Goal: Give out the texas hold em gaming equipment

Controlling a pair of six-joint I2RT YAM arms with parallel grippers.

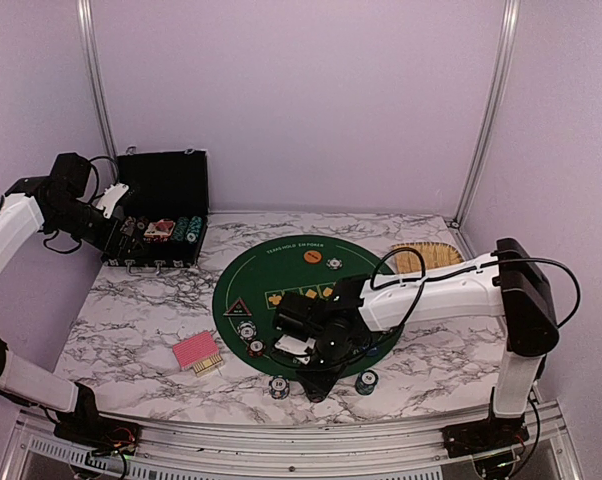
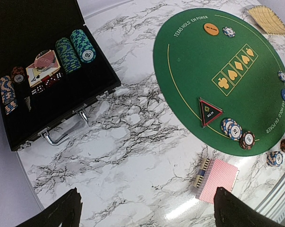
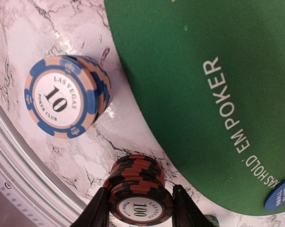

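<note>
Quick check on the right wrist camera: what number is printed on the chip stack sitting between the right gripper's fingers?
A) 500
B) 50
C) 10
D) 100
D: the red-and-black stack between the right gripper fingers reads 100, while the blue stack marked 10 stands apart on the tabletop.

Black-red 100 chips stacked near blue 10 stack (apart, upright)

Within the right claw the chip stack is looking smooth, plastic; beneath it the marbled table is gleaming glossy
</note>
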